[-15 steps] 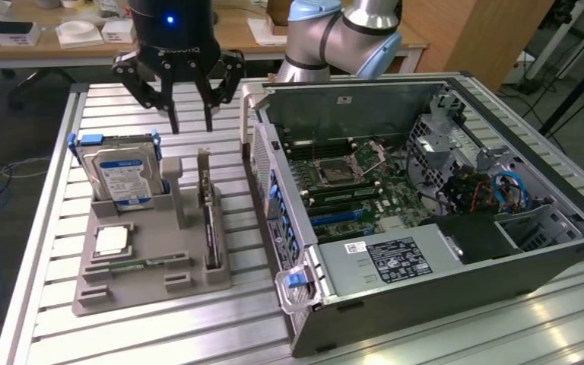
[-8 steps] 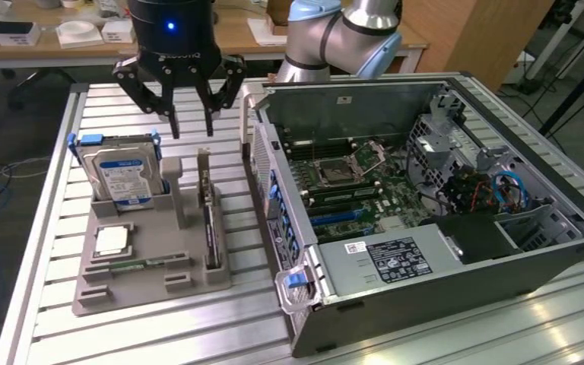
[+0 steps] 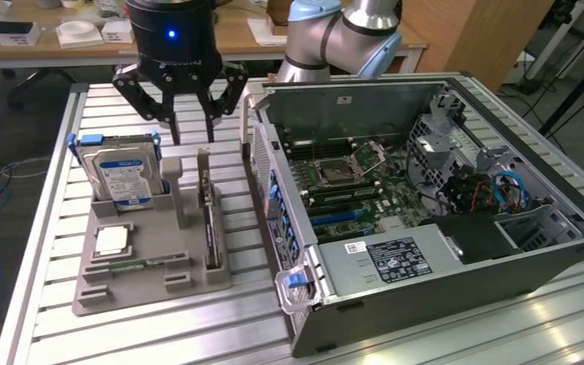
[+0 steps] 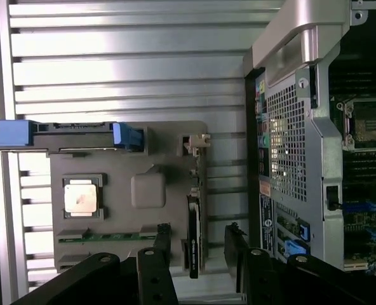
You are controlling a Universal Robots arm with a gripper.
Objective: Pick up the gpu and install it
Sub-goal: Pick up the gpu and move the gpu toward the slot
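In the exterior view the hand (image 3: 192,131) hangs over the far end of the grey tray (image 3: 150,293) on the slatted counter (image 3: 119,338), its fingers spread apart and holding nothing. Below it the gpu (image 3: 209,217) stands on edge in a slot along the tray's side nearest the open computer case (image 3: 424,228), with the hard drive (image 3: 119,179) upright in its own slot towards the exterior view's left. In the wrist view the hand (image 4: 199,230) looks straight down on the tray (image 4: 150,190). The thin dark gpu (image 4: 192,213) runs between the two fingertips (image 4: 164,230), clear of both, with its silvery bracket at the end away from them. The processor (image 4: 80,197) and memory stick (image 4: 105,237) lie in their recesses well to one side. I judge the step in hand to be the approach to the pick, with nothing gripped yet. A sound grasp calls for a straight descent that keeps the card centred, closing on its flat faces without brushing the tray's posts.
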